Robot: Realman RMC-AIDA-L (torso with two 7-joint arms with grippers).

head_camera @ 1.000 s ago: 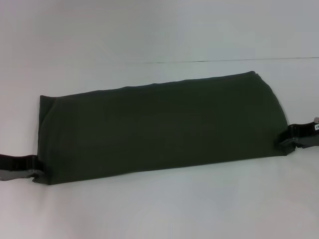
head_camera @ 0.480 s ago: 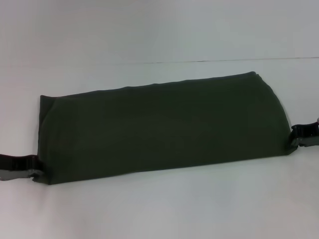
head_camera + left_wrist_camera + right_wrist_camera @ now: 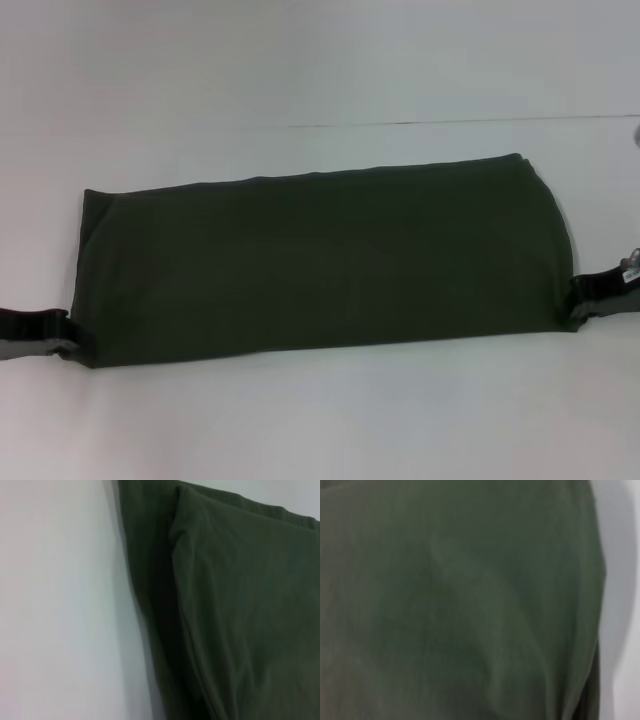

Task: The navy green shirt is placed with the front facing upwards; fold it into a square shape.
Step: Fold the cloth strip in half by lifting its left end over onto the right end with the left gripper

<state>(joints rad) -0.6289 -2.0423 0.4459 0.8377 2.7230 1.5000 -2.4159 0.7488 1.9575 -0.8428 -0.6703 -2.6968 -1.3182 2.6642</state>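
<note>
The navy green shirt lies on the white table as a long, dark olive band running left to right, with no print or collar showing. My left gripper sits at the band's near left corner, its tips tucked into the cloth edge. My right gripper meets the near right corner the same way. The left wrist view shows stacked layers of the shirt with a folded edge beside bare table. Shirt cloth fills almost all of the right wrist view.
White table surrounds the shirt on all sides. A thin dark seam line crosses the table behind it. Nothing else lies on the surface.
The right end of the shirt has dropped toward me and the band now lies more level. My right gripper moved nearer with that corner. My left gripper stayed put.
</note>
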